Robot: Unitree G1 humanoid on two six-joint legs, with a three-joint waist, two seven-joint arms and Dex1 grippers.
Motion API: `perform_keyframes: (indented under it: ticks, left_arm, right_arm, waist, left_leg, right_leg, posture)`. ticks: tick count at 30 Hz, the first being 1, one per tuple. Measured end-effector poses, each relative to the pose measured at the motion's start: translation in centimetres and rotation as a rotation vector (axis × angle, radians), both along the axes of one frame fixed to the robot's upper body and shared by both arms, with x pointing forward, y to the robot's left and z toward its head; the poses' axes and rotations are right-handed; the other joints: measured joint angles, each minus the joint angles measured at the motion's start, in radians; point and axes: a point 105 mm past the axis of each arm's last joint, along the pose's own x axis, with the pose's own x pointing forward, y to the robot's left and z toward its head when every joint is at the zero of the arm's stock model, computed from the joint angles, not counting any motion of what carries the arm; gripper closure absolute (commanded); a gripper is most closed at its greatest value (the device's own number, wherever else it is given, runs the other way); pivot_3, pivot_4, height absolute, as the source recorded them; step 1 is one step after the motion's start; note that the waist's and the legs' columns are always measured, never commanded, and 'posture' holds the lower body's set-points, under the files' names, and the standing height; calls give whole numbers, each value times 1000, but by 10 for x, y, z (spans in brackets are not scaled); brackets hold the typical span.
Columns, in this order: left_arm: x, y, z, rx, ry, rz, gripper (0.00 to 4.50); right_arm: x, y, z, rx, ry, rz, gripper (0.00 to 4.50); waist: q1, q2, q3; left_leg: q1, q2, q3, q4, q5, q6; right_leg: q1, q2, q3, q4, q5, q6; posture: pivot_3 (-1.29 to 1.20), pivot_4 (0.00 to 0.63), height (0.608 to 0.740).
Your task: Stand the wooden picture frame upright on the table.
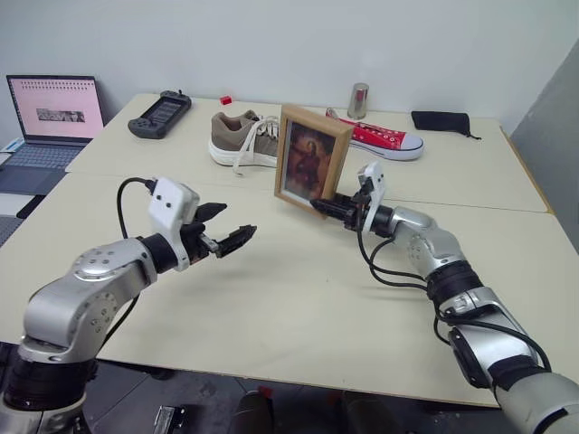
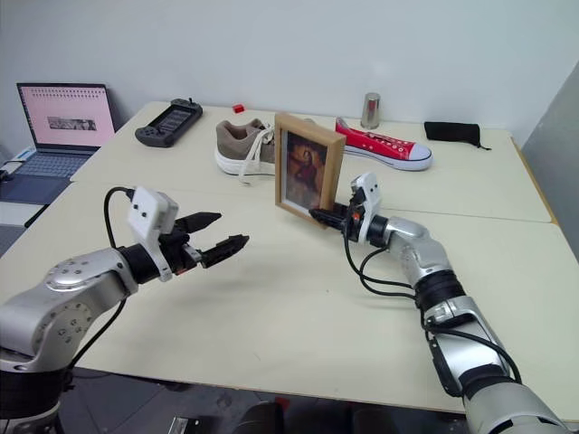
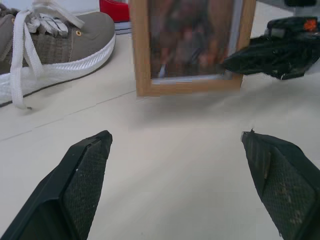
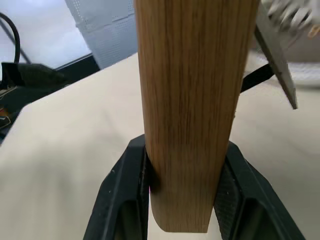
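Right wrist view shows my right gripper point(image 4: 182, 192) pinching the wooden picture frame point(image 1: 311, 158), upright above the table point(image 1: 298, 298); lowering and release remain.

Head stereo pair looking forward and down; two wrist cameras aimed along the fingers.

From the head, slightly offset eyes facing 12 o'clock over the table point(image 1: 298, 298), sharing both arms, the wooden picture frame point(image 1: 312, 158), shoes and laptop point(image 1: 52, 117). Left wrist: low over the table, near, looking between the left end effector point(image 3: 177, 185) fingers toward the frame front and right end effector point(image 3: 272, 50). Right wrist: very close, facing the frame's edge at 12 o'clock, clamped between the fingers point(image 4: 125, 195).
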Motion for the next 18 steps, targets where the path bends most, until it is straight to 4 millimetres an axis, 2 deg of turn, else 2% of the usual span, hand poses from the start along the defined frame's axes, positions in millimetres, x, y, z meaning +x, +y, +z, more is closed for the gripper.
perform_keyframes:
  ticks: [3, 10, 12, 18]
  left_arm:
    - [-1, -4, -10, 18, -9, 1, 56]
    - [-1, -4, -10, 37, -22, -3, 56]
    - [0, -5, -11, 36, -24, -3, 0]
    - [4, -4, -14, 26, -17, 0, 0]
  right_arm:
    - [-1, 9, -30, -19, 100, -9, 3091]
    - [3, 3, -33, -23, 86, -34, 3091]
    - [3, 3, -35, -40, 77, -35, 2495]
    - [3, -9, -46, -68, 98, -66, 1123]
  waist:
    - [0, 0, 0]
    - [1, 0, 0]
    - [1, 0, 0]
    - [1, 0, 0]
  left_leg:
    - [-1, 0, 1, 0, 0, 0]
    - [-1, 0, 0, 1, 0, 0]
    - [-1, 0, 0, 1, 0, 0]
    - [-1, 0, 0, 1, 0, 0]
  right_leg:
    - [-1, 0, 0, 0, 0, 0]
    - [-1, 1, 0, 0, 0, 0]
    - [-1, 1, 0, 0, 0, 0]
    - [-1, 1, 0, 0, 0, 0]
  posture:
    - [0, 150, 740]
    - [0, 150, 740]
    - [0, 150, 740]
    - [0, 150, 740]
